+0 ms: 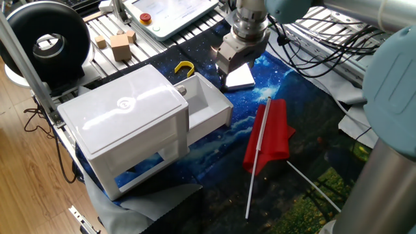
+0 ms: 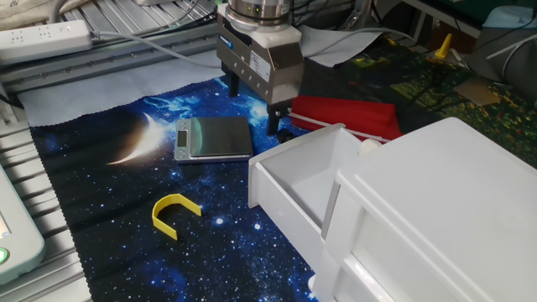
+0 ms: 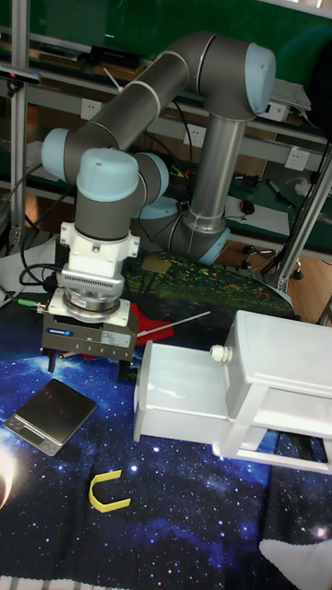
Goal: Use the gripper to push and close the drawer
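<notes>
Working left to right across the other fixed view, I saw one yellow plastic C-shaped clip [image 2: 174, 213] lying on the star-print cloth [image 2: 101, 180], then one flat grey square scale [image 2: 213, 138], and above its right edge the grey-beige blocky metal gripper [image 2: 253, 106], its two short dark fingers [image 2: 272, 120] spread apart and holding nothing. To the right sat one white glossy plastic drawer [image 2: 295, 184], pulled well out of the one large white plastic box housing [image 2: 436, 218]; behind them lay one red folded cloth [image 2: 348, 113] with a thin white rod [image 2: 336, 127] across it. I judged the task barely begun: the gripper hung near the drawer's open front corner but apart from it (no contact I could make out), so the whole push inward was left to do.
</notes>
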### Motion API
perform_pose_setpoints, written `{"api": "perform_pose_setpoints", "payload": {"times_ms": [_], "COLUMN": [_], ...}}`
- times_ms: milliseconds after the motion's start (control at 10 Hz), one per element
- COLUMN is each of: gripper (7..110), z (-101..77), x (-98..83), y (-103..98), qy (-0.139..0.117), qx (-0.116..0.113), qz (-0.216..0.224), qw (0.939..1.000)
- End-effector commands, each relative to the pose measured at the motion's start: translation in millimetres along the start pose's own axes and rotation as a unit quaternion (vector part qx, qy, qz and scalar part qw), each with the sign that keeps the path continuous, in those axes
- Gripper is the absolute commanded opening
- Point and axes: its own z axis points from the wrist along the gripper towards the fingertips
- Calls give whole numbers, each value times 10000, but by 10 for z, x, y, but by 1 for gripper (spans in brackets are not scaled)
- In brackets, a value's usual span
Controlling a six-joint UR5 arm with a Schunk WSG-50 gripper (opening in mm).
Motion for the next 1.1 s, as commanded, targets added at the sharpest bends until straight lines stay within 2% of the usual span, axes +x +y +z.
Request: {"api": "perform_pose_setpoints", "payload": {"times_ms": [0, 500, 1000], "gripper": [109, 109, 109], "z": [11, -82, -116], "x": [-16, -44, -93], "y": [96, 287, 467], "qy": [-15, 8, -1], "qx": [0, -14, -160], "qz": [86, 218, 197], "qw": [10000, 9998, 9997]}}
